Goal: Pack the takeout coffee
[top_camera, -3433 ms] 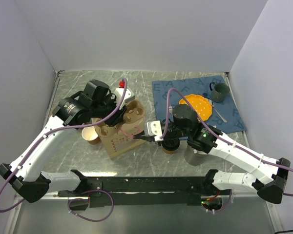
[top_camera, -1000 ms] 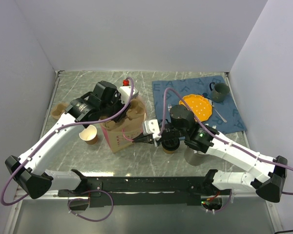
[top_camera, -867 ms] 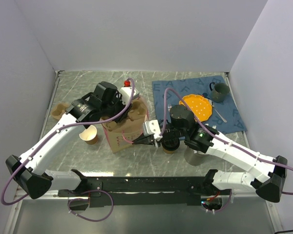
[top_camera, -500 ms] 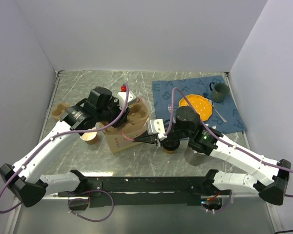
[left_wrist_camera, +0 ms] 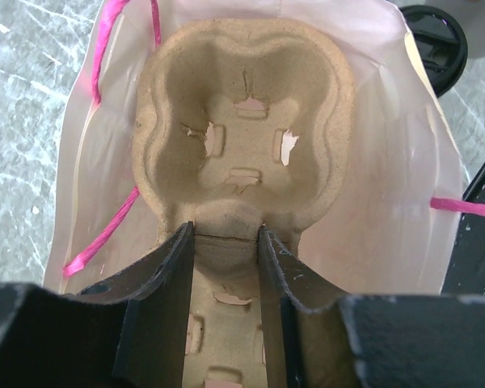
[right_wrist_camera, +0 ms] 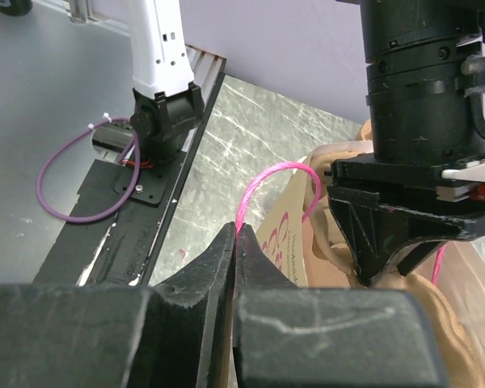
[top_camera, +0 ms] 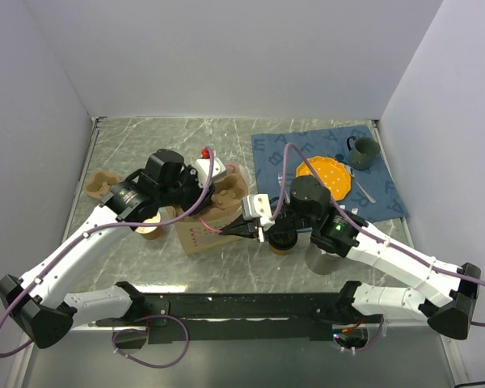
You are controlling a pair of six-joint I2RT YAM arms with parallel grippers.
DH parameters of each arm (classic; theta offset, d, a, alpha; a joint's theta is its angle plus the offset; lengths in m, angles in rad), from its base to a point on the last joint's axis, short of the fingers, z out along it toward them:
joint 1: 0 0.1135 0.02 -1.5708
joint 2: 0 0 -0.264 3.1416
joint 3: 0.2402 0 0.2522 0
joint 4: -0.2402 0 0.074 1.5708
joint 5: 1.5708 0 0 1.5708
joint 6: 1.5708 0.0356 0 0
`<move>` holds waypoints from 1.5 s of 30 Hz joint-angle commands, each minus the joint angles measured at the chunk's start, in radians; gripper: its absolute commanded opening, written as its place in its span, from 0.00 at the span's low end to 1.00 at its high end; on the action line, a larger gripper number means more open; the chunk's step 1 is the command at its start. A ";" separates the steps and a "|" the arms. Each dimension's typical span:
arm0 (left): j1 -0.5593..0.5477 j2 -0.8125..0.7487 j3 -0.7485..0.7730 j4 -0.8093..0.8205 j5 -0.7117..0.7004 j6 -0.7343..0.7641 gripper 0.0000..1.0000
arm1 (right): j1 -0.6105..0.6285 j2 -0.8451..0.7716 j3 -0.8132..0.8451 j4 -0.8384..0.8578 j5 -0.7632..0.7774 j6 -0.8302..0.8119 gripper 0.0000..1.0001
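Observation:
The takeout coffee (top_camera: 281, 240), a small brown cup with a black lid, stands right of the paper bag (top_camera: 200, 236), partly under my right arm. Its lid shows in the left wrist view (left_wrist_camera: 436, 36). My left gripper (top_camera: 196, 194) is shut on a pulp cup carrier (left_wrist_camera: 242, 121) and holds it in the open mouth of the bag (left_wrist_camera: 388, 202). My right gripper (right_wrist_camera: 236, 234) is shut on the bag's pink handle (right_wrist_camera: 275, 182), at the bag's front side in the top view (top_camera: 242, 229).
An open brown cup with a cream inside (top_camera: 151, 228) stands left of the bag. A second pulp carrier (top_camera: 99, 187) lies at the far left. A blue cloth (top_camera: 388, 194) at the back right bears an orange plate (top_camera: 327, 176), a dark mug (top_camera: 364, 152) and a spoon (top_camera: 364, 191).
My left gripper has moved down a little with the carrier. My right gripper has kept hold of the pink handle.

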 commanded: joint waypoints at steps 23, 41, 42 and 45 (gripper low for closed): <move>-0.001 0.051 0.092 -0.050 0.042 0.107 0.60 | 0.007 0.001 0.012 0.007 0.069 0.026 0.05; -0.001 0.026 0.020 -0.043 0.223 0.079 0.55 | 0.005 0.010 0.027 0.006 0.086 0.057 0.05; -0.001 0.028 0.025 -0.046 0.212 0.081 0.56 | 0.005 0.010 0.029 0.006 0.086 0.057 0.05; -0.001 0.022 0.032 -0.035 0.131 0.087 0.59 | 0.005 0.010 0.029 0.007 0.087 0.060 0.06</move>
